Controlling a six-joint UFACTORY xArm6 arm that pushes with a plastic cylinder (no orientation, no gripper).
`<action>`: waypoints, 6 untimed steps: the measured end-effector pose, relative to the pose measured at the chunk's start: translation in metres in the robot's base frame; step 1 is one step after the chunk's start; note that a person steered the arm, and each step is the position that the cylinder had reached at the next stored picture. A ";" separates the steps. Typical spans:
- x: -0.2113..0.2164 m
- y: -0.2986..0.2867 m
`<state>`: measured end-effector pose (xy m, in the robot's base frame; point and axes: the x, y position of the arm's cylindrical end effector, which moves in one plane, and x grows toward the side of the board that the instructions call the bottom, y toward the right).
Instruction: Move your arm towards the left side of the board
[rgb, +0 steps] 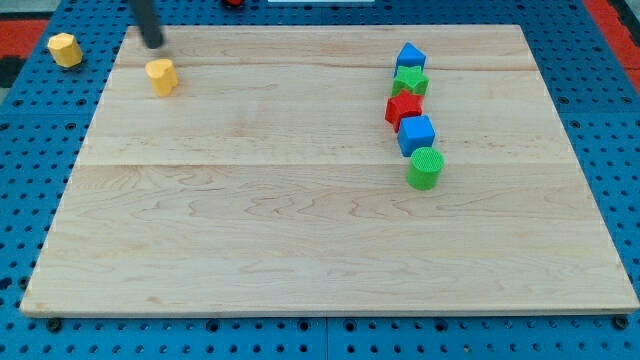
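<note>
One dark rod is seen at the frame's upper left, its tip (153, 44) just above-left of the yellow block (161, 76); no end effector state applies, and further leftward travel is judged still needed

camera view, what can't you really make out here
- My tip: blurred, and the rod above it is cut off by the view's top edge. It sits up-left of the yellow block.
- Red thing at the view's top: mostly cut off, cannot tell what it is.
- Green block: partly covered by the red block in front, so its shape is unclear.
- Yellow block off the board: too small to name its shape.
</note>
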<state>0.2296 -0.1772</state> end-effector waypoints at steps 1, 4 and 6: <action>0.021 0.104; 0.136 0.046; 0.110 -0.016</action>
